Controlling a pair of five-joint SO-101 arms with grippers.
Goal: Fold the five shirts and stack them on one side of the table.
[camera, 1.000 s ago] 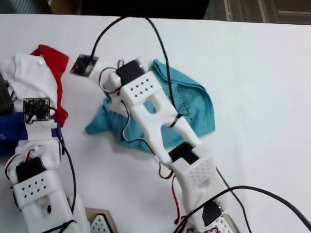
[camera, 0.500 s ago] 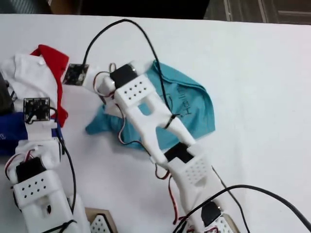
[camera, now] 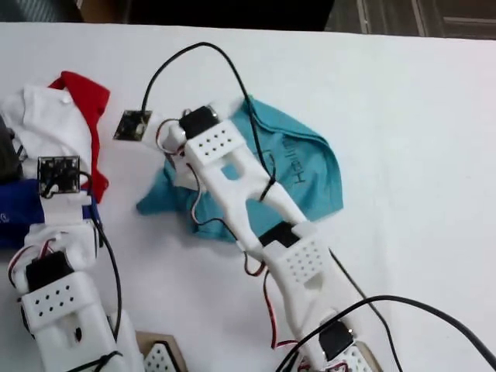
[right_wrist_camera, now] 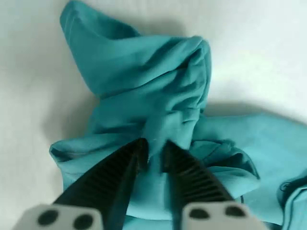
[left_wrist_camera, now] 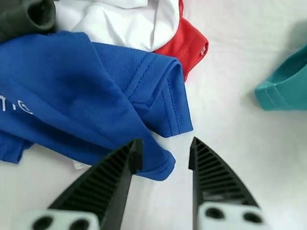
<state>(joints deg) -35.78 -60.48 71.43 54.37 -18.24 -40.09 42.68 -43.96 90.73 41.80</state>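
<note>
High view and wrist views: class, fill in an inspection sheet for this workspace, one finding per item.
Surface: white table.
Job's things: teal shirt crumpled mid-table; blue shirt, white shirt and red shirt piled at the high view's left edge.
Also the job's: dark grey shirt beside the blue shirt.
Pincers: left pincer open above the blue shirt's hem; right pincer shut on a fold of the teal shirt.
Cables: black cable loops over the table.
Surroundings: dark area and grey striped shapes beyond the table's far edge.

The worktop (camera: 403, 101) is white. The teal shirt (camera: 310, 167) carries dark lettering; beside it are a blue shirt (left_wrist_camera: 72, 96) of fine mesh weave, a white shirt (camera: 43, 124) and a red shirt (camera: 85, 97). Both arms (camera: 232, 163) are white, their ribbed jaws black.
</note>
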